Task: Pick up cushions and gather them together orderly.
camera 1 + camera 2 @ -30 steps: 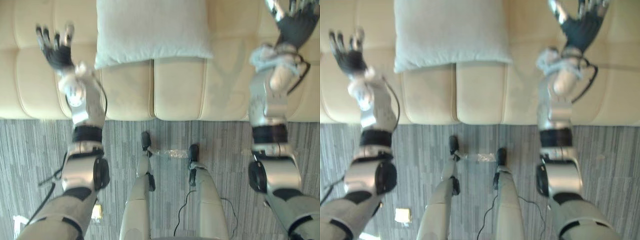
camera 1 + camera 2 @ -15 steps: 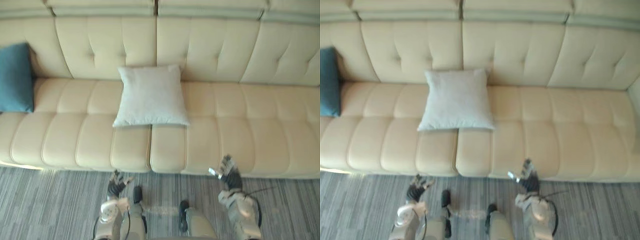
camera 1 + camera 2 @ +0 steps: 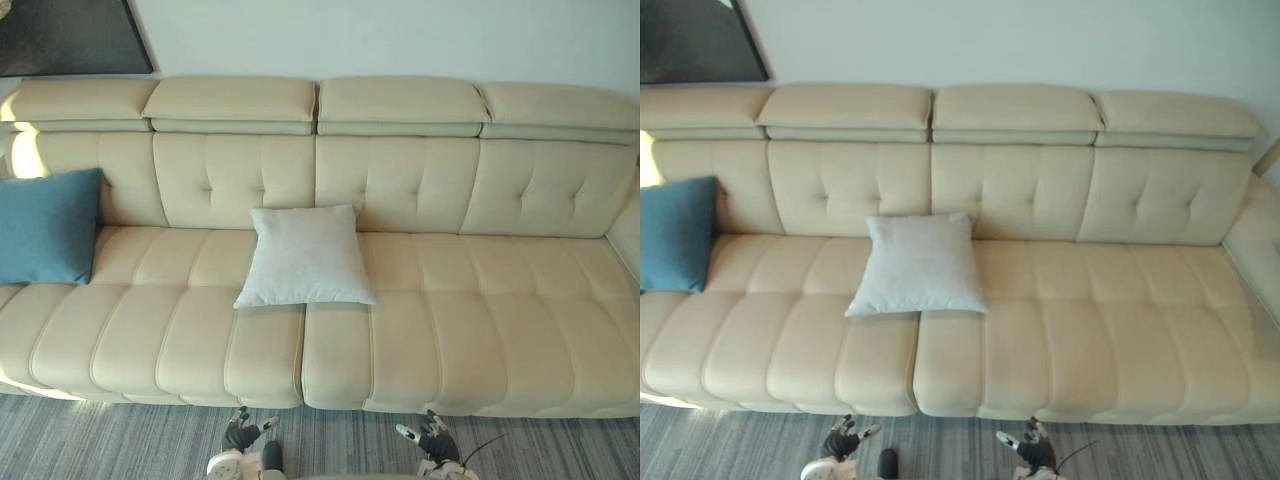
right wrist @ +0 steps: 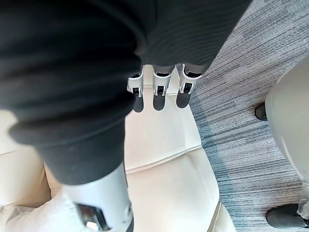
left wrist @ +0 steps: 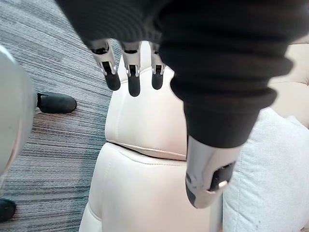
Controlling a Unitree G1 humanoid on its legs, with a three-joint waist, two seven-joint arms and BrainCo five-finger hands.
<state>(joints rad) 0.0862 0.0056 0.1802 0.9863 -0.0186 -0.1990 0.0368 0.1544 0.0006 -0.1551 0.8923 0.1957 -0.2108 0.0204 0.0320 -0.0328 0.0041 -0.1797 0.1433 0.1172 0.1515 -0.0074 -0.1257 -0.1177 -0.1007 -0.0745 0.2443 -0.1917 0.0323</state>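
Judging from the layout, hardly begun, with no cushion lifted or brought next to the other. Leaning upright at nine o'clock, against the backrest at the far left end of the sofa [image 3: 480, 330]: a blue cushion [image 3: 45, 228]. Lying flat near the middle of the seat, toward twelve o'clock and well apart from the blue one: a pale grey cushion [image 3: 305, 257]. Hanging low at six o'clock over the striped carpet [image 3: 110, 440], just in front of the sofa's front edge: the left robot hand [image 3: 240, 434], fingers [image 5: 133, 82] straight and apart, holding nothing. Just to the right, at about five o'clock: the right robot hand [image 3: 432, 437], likewise spread and empty. Left to do, by this reading: reach for one cushion, carry it across to the other, and set the pair squarely side by side or stacked. Probably simplest to take the grey one, nearest both hands, over to the blue at the left end.
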